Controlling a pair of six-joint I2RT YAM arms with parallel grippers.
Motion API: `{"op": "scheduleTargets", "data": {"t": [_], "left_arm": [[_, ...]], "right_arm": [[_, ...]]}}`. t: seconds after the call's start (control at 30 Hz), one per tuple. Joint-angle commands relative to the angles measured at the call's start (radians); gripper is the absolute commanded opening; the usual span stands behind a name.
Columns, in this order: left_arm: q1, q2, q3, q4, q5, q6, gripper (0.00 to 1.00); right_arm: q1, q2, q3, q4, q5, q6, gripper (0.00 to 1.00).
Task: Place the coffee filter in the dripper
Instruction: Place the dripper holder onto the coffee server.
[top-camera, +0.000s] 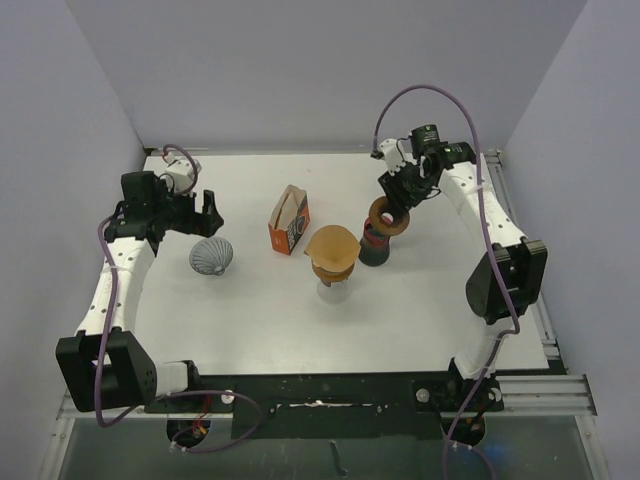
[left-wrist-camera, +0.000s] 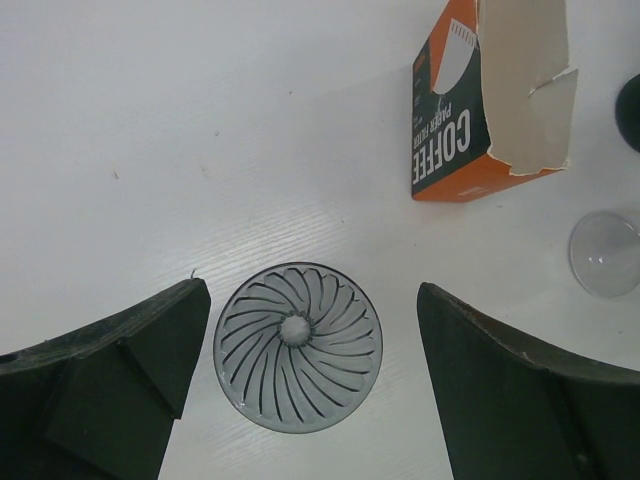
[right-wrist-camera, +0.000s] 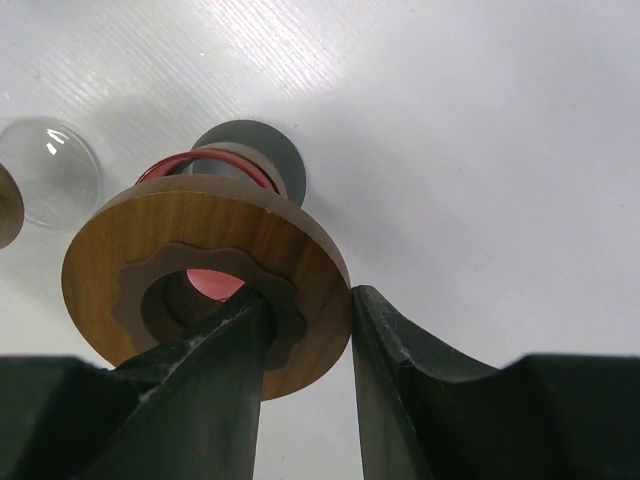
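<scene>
Between the right claw's (right-wrist-camera: 308, 305) 2 fingers sits the rim of a wooden ring (right-wrist-camera: 180, 250). 1 finger pokes through the hole and the other presses the outer edge, so the claw is clamped on it. The ring hangs tilted over a dark stand (top-camera: 375, 250) with a red band; whether the 2 touch I cannot tell. Just left of that stand in the top view, the brown coffee filter (top-camera: 333, 247) rests on a clear glass (top-camera: 333, 290) near the middle of the table (top-camera: 420, 310). Farther left stands an orange filter box (top-camera: 288, 222) with its flap torn open. The left claw (left-wrist-camera: 312, 300) hovers with its fingers spread wide apart, gripping nothing. Straight beneath it, seen between the fingers, the grey ribbed dripper (left-wrist-camera: 297, 345) lies on the table. It is well apart from the filter, with the box roughly between them and a little further back.
</scene>
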Motion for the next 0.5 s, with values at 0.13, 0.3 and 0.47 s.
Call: {"op": "scheduleTargets", "data": {"t": [0.13,0.3,0.47], "left_arm": [[0.018,0.012,0.059,0.025,0.05,0.001,0.84],[0.019,0.001,0.049,0.028,0.053,0.003,0.84],[0.021,-0.006,0.045,0.027,0.048,0.009,0.84]], "right_arm": [[0.06,0.089,0.147,-0.08,0.055,0.032,0.32],[0.066,0.137,0.187,-0.119,0.076,0.027,0.33],[0.079,0.153,0.19,-0.129,0.088,0.021,0.33]]}}
